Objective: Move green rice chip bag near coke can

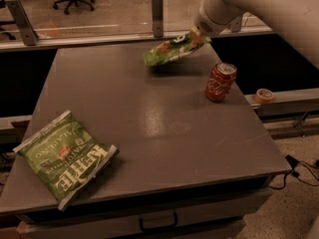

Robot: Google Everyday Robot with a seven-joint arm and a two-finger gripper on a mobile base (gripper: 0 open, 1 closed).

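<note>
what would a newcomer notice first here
The white arm reaches in from the upper right, its claw shut on one end of the green rice chip bag, held above the far side of the table. The coke can stands to its near right. A larger Kettle bag lies at the near left corner.

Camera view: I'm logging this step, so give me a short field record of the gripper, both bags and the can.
green rice chip bag: held above the table, tilted, far side
gripper: shut on the bag's right end, at the table's far right
coke can: upright, near right edge, apart from the bag
Kettle bag: lying flat, front-left corner
</note>
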